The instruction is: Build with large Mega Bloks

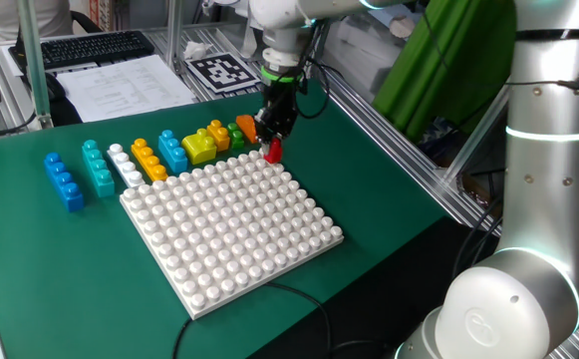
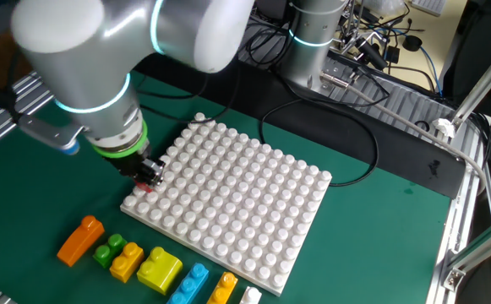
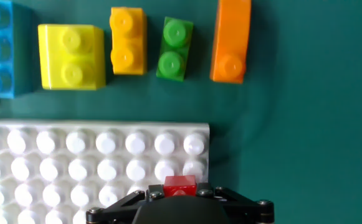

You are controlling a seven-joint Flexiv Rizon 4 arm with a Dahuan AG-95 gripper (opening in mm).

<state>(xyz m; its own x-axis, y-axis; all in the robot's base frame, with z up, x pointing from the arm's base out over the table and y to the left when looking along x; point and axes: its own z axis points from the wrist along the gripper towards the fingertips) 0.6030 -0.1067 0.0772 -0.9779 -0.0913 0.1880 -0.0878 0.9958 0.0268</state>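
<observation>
The end effector (image 1: pixel 273 143) is closed on a red brick (image 1: pixel 274 151), pointing steeply down. The white baseplate (image 1: pixel 231 227) corner studs lie directly beneath it; whether brick and studs touch, I cannot tell.

Bright, even light; soft shadows; hand view slightly blurred.

table (image 1: pixel 389 199): dark green cloth | baseplate (image 1: pixel 231 225): plain white | gripper (image 1: pixel 273 140): black fingers, green ring above | brick in gripper (image 1: pixel 274 152): red | row of Mega Bloks (image 1: pixel 140 160): blue, teal, white, orange, light blue, yellow, what looks like yellow-orange, green, orange | marker card (image 1: pixel 223 70): black-and-white squares | arm (image 2: pixel 101 76): silver, glowing teal band
</observation>
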